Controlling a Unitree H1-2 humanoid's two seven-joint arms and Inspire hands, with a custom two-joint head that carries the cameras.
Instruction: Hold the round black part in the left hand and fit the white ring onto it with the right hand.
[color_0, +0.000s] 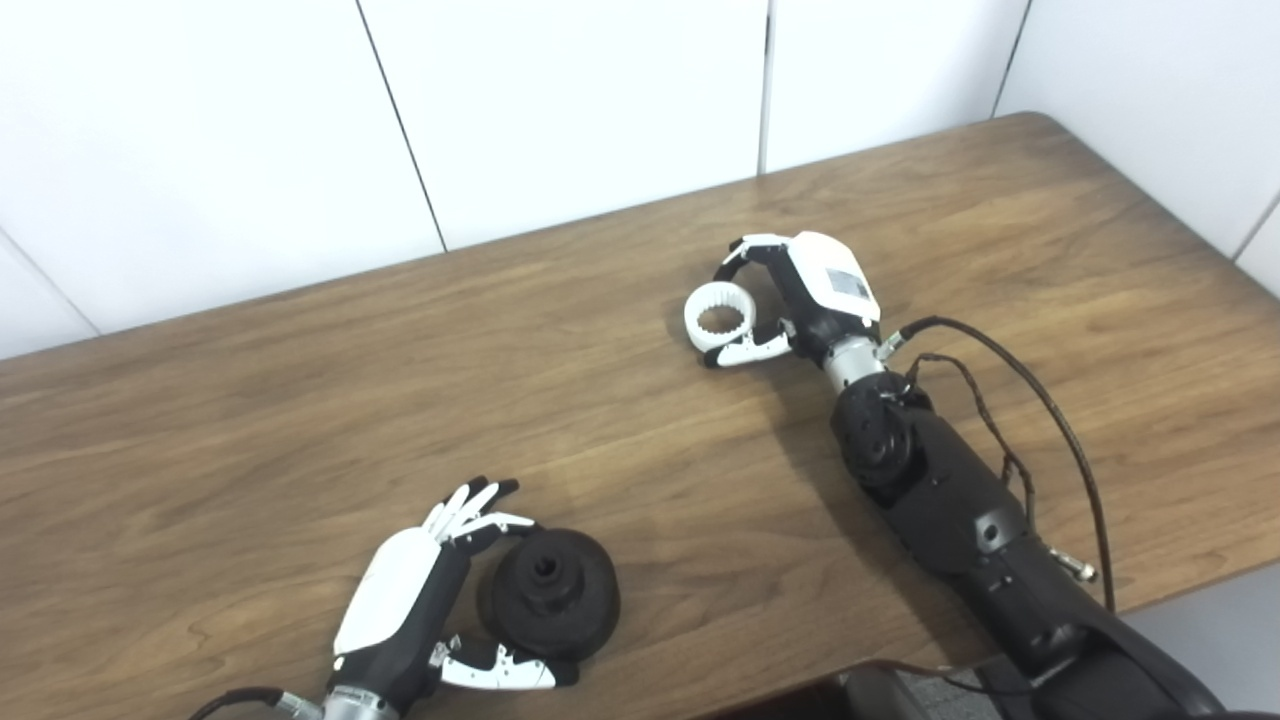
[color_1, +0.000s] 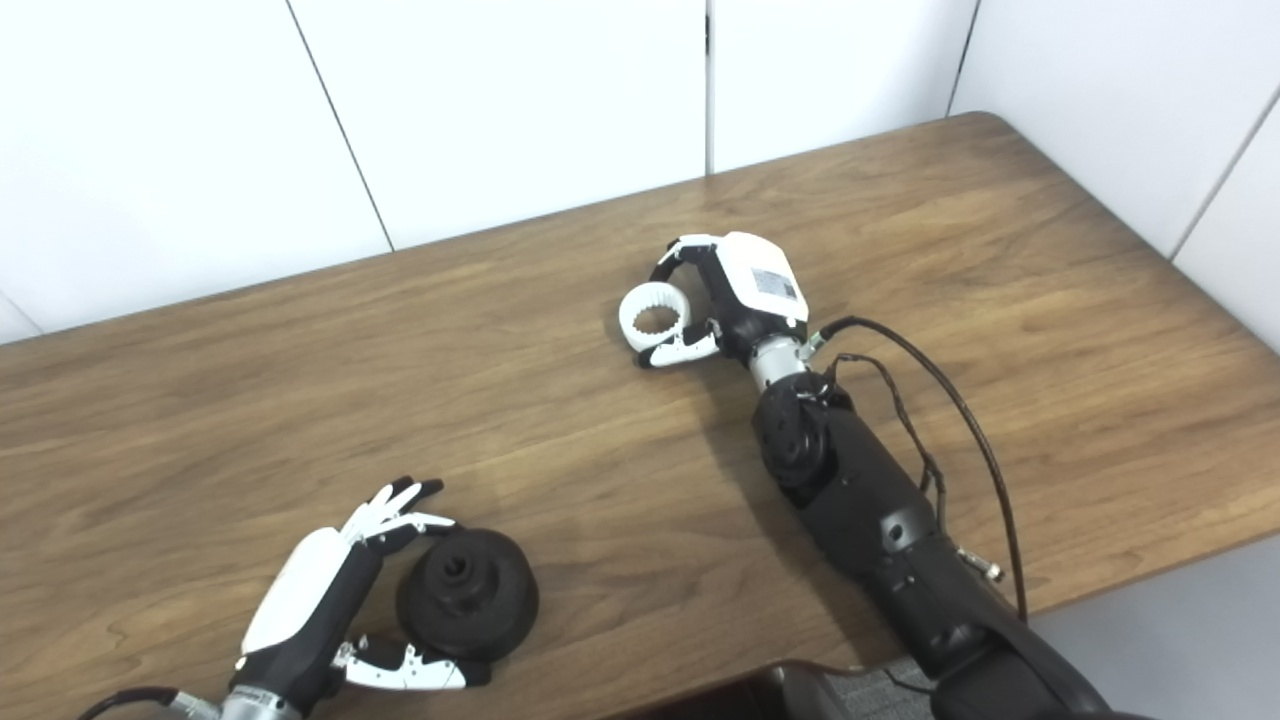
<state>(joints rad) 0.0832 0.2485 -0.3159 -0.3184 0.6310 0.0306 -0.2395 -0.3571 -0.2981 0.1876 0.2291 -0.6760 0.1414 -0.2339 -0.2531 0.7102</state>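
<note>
The round black part (color_0: 548, 595) lies flat on the wooden table (color_0: 300, 420) near the front edge, its centre hole facing up. My left hand (color_0: 420, 590) grips it from its left side, fingers at the far rim and thumb at the near rim. The white toothed ring (color_0: 718, 318) lies on the table at centre right. My right hand (color_0: 800, 295) holds the ring from the right, fingers arched over its far side and thumb along its near side. The ring (color_1: 655, 318) still rests on the table.
White wall panels (color_0: 560, 110) stand right behind the table's far edge. The table's front edge runs close under both arms. Black cables (color_0: 1010, 400) loop beside the right forearm.
</note>
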